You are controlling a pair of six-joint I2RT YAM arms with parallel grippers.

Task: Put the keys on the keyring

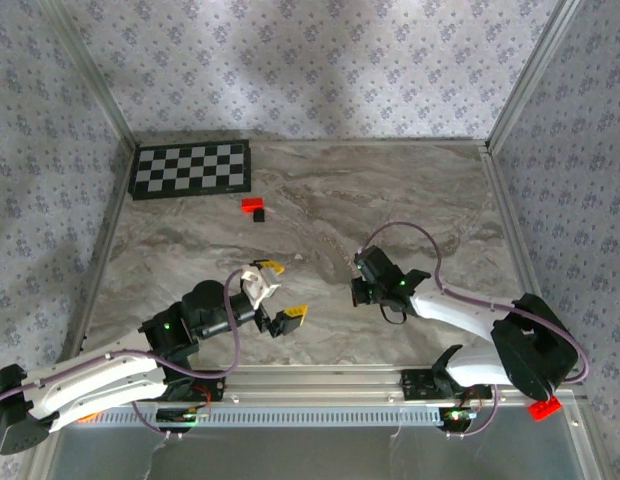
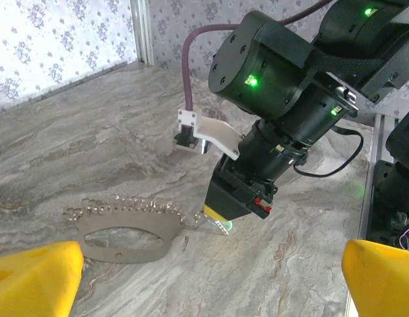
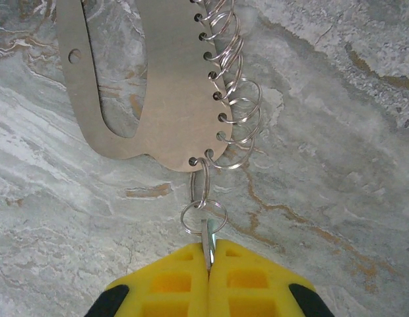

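Note:
My right gripper [image 3: 208,256] is shut on a thin silvery key [image 3: 207,236], seen edge-on between the yellow pads. The key's tip lies inside the circle of a small wire keyring [image 3: 203,216]; whether it is threaded I cannot tell. That ring hangs by a link from the end hole of a flat tan metal plate [image 3: 171,86] lined with several more rings. From the left wrist view the right gripper [image 2: 221,212] points down at the marble, with the key [image 2: 225,226] touching the end ring beside the plate [image 2: 125,236]. My left gripper [image 2: 204,290] is open and empty, raised and facing them.
A small red-and-black block [image 1: 253,208] lies on the marble table near a checkerboard [image 1: 190,168] at the back left. Metal-framed patterned walls close in the table. The left gripper [image 1: 283,293] and right gripper [image 1: 362,290] are a short way apart at mid-table.

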